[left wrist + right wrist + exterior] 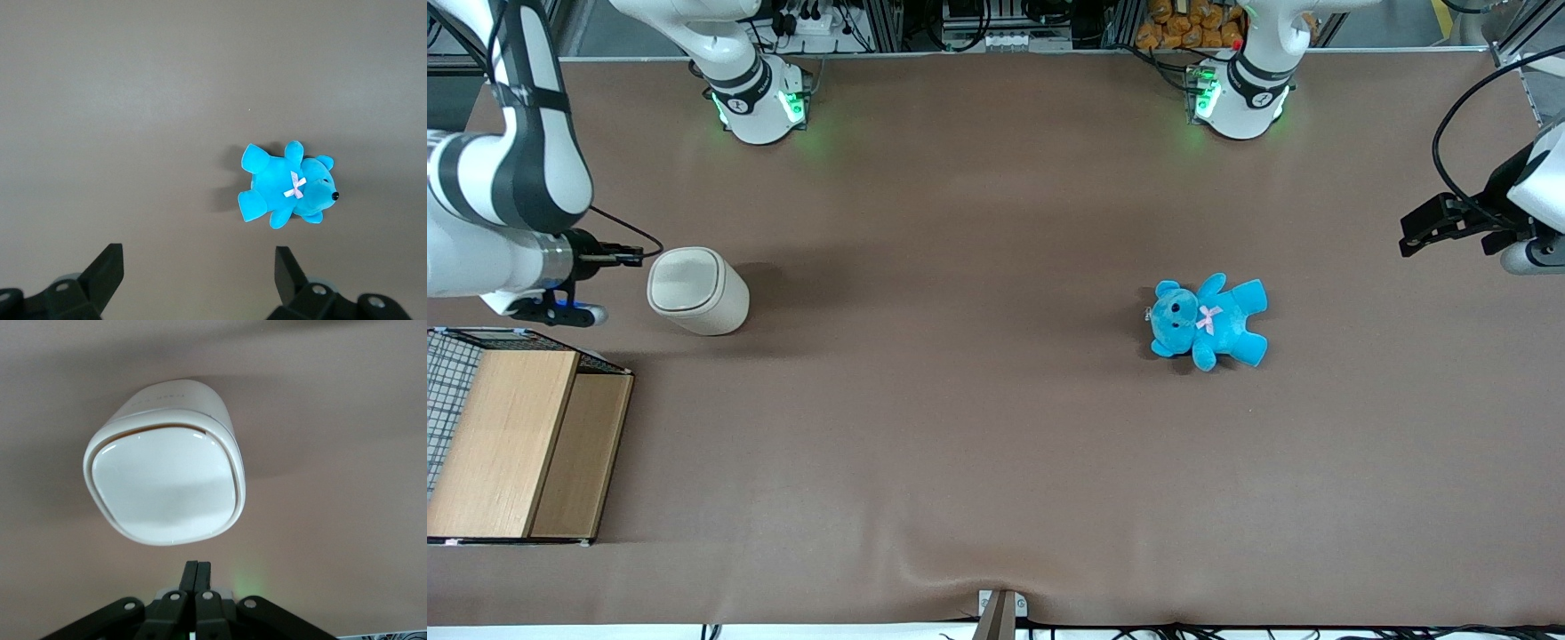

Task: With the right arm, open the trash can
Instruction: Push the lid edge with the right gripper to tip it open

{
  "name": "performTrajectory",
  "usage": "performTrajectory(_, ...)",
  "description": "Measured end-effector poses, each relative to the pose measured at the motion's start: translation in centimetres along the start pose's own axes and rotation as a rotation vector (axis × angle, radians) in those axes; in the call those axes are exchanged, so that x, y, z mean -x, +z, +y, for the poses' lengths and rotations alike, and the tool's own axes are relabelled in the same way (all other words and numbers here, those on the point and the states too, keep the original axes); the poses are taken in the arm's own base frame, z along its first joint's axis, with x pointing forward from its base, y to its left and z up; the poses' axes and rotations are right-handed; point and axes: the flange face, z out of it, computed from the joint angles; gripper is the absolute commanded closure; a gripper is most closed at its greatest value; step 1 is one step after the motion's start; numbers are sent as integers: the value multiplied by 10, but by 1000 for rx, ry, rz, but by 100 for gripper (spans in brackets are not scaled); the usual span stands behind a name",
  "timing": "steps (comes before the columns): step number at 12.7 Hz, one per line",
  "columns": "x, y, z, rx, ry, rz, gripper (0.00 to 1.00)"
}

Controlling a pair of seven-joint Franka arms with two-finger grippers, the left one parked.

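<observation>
The cream-white trash can [698, 291] stands upright on the brown table toward the working arm's end, its rounded-square lid [683, 281] closed. In the right wrist view the trash can [167, 480] shows its glossy lid face-on. My right arm's gripper [633, 259] is beside the can, just apart from the lid's edge, at about lid height. Its two black fingers are pressed together and hold nothing; in the right wrist view the gripper [197, 568] points at the can with a gap between tips and lid.
A wood-and-wire-mesh box [511, 440] stands nearer the front camera than the can. A blue teddy bear [1209, 322] lies toward the parked arm's end; it also shows in the left wrist view [287, 187].
</observation>
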Motion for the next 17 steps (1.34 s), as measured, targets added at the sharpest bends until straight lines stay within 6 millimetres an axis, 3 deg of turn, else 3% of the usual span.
performTrajectory(4,-23,32,1,5,4,-29,100)
performTrajectory(8,-33,52,2,8,7,-66,100)
performTrajectory(17,-42,63,2,10,-1,-75,100)
